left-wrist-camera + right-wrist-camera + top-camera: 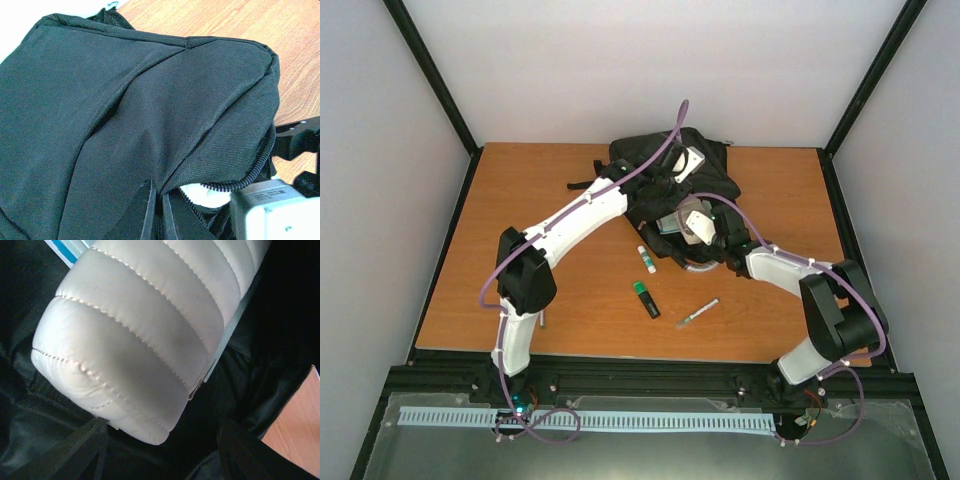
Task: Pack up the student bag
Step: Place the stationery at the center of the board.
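The student bag (705, 170) is a big black backpack lying at the back of the table. My left gripper (665, 182) is shut on a fold of its fabric (161, 200) beside the zip (260, 167), holding the mouth up. A white padded pouch (135, 335) lies in the bag's mouth, also seen from above (695, 222). My right gripper (162, 427) stands open around the pouch's near end. Its left finger (85, 445) touches the pouch's corner and its right finger (240, 450) is apart from it.
A white stick with a green band (646, 260), a green highlighter (646, 299) and a pen (697, 314) lie on the wooden table (520, 200) in front of the bag. A flat thing with a pale blue edge (65, 252) lies under the pouch.
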`<move>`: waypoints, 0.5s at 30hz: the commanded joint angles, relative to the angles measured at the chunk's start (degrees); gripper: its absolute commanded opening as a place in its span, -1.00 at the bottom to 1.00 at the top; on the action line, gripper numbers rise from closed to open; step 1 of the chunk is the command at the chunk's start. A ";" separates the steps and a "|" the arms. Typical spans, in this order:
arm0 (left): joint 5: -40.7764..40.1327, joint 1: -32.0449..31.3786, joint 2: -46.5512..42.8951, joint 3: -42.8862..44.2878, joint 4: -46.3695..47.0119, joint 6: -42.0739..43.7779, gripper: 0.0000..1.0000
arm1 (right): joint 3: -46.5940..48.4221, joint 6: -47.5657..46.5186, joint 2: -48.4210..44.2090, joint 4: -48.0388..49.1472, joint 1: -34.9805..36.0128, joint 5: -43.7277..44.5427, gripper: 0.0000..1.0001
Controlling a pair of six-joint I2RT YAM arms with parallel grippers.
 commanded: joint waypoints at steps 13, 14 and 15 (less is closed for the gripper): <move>1.49 -0.23 -4.71 1.06 4.04 -0.89 -0.98 | -9.98 -5.56 -15.10 -1.84 -0.35 -8.81 0.01; 1.59 -0.24 -4.77 1.11 3.94 -0.87 -0.98 | -10.15 -5.78 -14.81 -1.29 -0.35 -9.23 -0.18; 1.65 -0.22 -4.80 1.19 3.91 -0.87 -0.98 | -10.06 -5.94 -14.32 -0.85 -0.35 -9.70 -0.33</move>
